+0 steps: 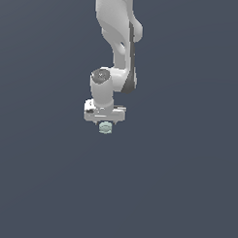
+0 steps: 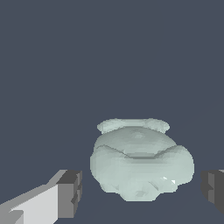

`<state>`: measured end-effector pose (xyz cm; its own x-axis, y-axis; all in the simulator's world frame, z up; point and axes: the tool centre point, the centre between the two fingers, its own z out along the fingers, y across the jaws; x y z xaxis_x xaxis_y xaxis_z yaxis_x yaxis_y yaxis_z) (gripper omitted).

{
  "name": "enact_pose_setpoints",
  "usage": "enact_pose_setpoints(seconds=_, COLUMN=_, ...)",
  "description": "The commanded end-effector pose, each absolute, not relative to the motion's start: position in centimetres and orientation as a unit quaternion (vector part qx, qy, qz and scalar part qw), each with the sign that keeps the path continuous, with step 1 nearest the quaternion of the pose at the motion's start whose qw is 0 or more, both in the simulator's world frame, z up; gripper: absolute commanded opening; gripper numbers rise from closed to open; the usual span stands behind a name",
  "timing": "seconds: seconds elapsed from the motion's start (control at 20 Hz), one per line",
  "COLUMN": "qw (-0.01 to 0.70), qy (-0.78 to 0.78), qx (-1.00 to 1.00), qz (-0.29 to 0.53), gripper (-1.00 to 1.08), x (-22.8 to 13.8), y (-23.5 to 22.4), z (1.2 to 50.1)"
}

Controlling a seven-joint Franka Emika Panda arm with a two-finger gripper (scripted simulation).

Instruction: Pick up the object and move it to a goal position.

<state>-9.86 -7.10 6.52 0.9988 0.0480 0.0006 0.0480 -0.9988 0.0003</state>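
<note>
Two dark finger pads [image 2: 70, 192] frame the object [image 2: 141, 164] in the wrist view, one on each side of it, and a strip of bare floor shows between each pad and the mint-green lump, so the fingers stand apart and are not clamped on anything. The object lies between them, roughly centred in the gap and a little nearer one pad than the other, its ridged layers stacked toward a narrower cap on the side away from the camera. In the exterior view the white gripper [image 1: 105, 121] points straight down from the arm [image 1: 116, 48], and the object [image 1: 105, 127] lies directly beneath the hand; nearly the whole of it shows, and the fingers themselves are too small there to make out. Judged from this, the alignment over the object looks done. Whether the fingertips have reached the floor cannot be told from either view. What remains is most of the task: any descent still left, closing on the object, lifting it and carrying it to the goal. No goal marker is visible in either picture, so its direction is unknown. The lumpy, rounded flanks could let the pads slip, so a grip across the widest layer seems safest.
</note>
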Motion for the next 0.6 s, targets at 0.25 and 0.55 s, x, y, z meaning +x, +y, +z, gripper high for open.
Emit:
enact_pose_setpoints(seconds=0.25, qw=0.0, qy=0.024, qx=1.0, qz=0.0, gripper=1.0, x=-9.9, y=-7.1, z=3.8)
enact_pose_setpoints(seconds=0.55, qw=0.0, qy=0.024, qx=1.0, qz=0.0, gripper=-1.0, x=-9.9, y=-7.1, z=3.6)
